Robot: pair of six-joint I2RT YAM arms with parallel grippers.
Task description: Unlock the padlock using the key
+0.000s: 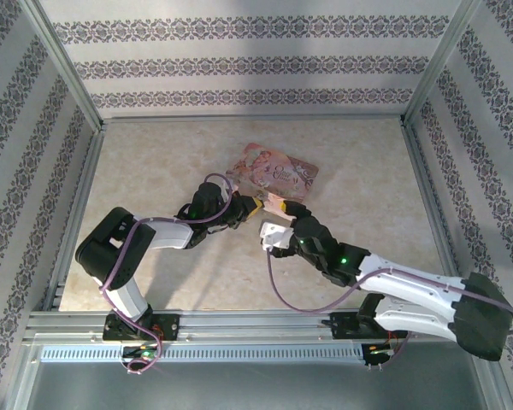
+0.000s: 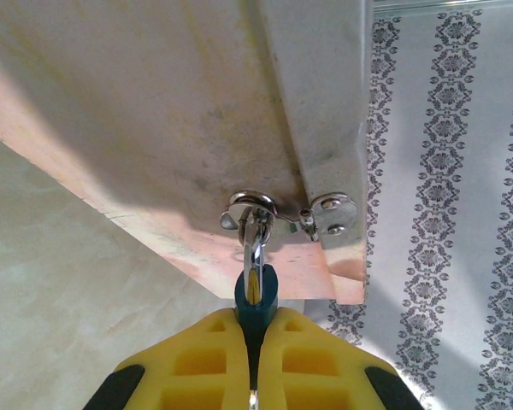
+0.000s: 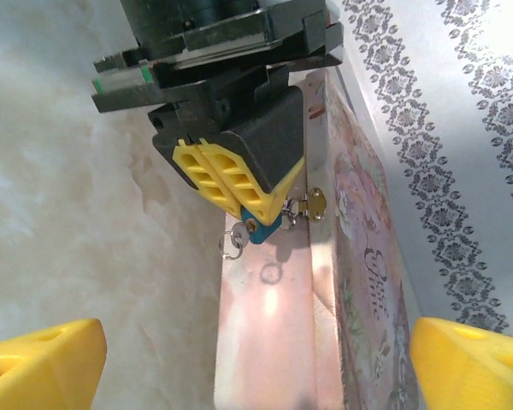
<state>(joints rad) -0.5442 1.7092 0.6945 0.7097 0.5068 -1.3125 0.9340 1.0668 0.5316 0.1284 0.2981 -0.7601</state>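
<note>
Left wrist view: the padlock [image 2: 256,301] is caught at lower centre, pinched edge-on between yellow pads. The left gripper [image 2: 255,342] is clamped tight on its teal body. The silvery shackle is threaded up through the metal loop [image 2: 252,207] of the clasp on the pink box [image 2: 154,128], so lock and box are joined. The hold looks meant to steady the lock, so that it is kept from swinging on the loop while the other arm works on it.

Right wrist view: the same lock is seen at centre, poking out below the left gripper's fingertips, just beside the gold clasp on the box's edge. A small silvery ring [image 3: 232,243] hangs just left of the teal body. It is judged to belong to the key, though whether a key is seated in the lock cannot be told. The right gripper [image 3: 256,363] is spread wide, one finger [image 3: 38,363] at lower left and the other at lower right, with nothing between them. It is aimed at the lock from a little way off.

From above, both grippers are found together at the near edge of the box, mid-frame. The lock is judged not yet opened, and a pinch on the ring end is what seems called for next.
</note>
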